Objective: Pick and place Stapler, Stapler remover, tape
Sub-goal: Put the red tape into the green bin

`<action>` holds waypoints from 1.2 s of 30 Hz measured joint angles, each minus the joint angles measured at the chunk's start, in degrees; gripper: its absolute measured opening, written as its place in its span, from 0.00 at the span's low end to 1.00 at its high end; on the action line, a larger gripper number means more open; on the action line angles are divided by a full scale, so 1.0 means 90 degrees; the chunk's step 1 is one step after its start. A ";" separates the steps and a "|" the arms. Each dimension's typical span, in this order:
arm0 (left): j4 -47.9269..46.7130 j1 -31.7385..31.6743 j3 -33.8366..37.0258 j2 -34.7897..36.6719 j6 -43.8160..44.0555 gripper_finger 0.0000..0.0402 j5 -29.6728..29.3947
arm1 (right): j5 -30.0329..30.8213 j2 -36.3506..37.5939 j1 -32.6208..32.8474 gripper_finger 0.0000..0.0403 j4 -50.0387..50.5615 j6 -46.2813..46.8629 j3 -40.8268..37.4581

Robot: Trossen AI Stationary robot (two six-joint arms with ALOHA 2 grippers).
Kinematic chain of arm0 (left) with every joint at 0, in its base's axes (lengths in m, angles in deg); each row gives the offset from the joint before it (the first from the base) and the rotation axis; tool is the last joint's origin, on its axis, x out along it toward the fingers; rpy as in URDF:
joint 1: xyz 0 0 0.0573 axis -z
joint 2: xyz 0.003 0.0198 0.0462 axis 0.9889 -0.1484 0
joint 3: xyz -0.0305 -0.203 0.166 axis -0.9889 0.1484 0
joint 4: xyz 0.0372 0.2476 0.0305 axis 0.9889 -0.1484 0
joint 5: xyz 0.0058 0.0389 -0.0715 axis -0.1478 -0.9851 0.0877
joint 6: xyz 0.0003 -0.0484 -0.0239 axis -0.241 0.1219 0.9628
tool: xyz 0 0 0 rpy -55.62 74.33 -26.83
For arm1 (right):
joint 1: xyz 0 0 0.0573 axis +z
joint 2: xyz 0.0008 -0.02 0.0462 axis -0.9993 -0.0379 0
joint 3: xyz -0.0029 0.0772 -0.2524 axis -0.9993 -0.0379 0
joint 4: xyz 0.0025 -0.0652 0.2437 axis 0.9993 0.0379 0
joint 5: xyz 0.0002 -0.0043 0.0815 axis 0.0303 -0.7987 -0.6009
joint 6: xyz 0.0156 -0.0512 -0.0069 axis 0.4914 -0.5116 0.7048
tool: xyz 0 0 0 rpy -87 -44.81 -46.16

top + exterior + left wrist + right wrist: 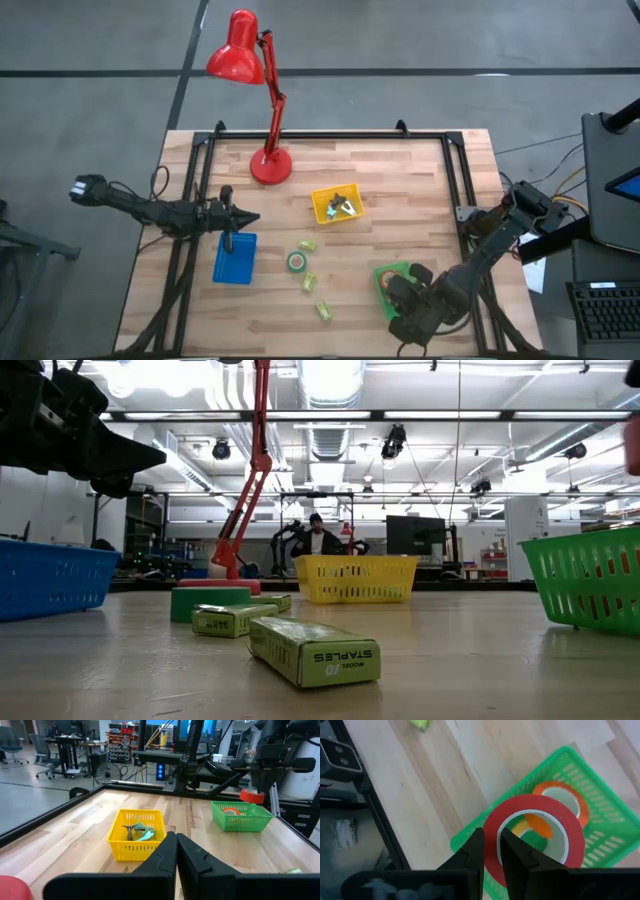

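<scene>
Room: a workshop hall with ceiling lights, desks and a seated person far behind the table.
Surface: a pale wooden table (pixel 400 200) inside a black frame, with a red desk lamp (pixel 255 90) at its far edge.
Right gripper (pixel 491 851): fingers pinched on the rim of the red tape roll (pixel 532 837), held above the green basket (pixel 600 835) at the table's near right.
Green basket contents: an orange tape roll (pixel 565 800), with a yellow one partly hidden behind the red ring.
Green tape roll (pixel 297 262): lies on the table between the baskets.
Left gripper (pixel 176 855): fingers together, empty, above the blue basket (pixel 234 258).
Yellow basket (pixel 136 836): mid-table, holding small metal tools.
Obstacles: lime-green staple boxes (pixel 314 651) scattered around the green roll.
</scene>
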 joint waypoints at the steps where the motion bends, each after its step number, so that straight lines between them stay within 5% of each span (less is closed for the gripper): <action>1: 0.0000 0.0000 0.0000 0.0000 0.0000 0.02 0.0002 | 0.0002 0.0000 0.0022 0.10 -0.0002 0.0055 -0.0033; 36: 0.0000 0.0002 0.0000 0.0001 0.0002 0.02 0.0002 | -0.0153 -0.0007 0.0022 0.11 -0.0303 0.0490 -0.0759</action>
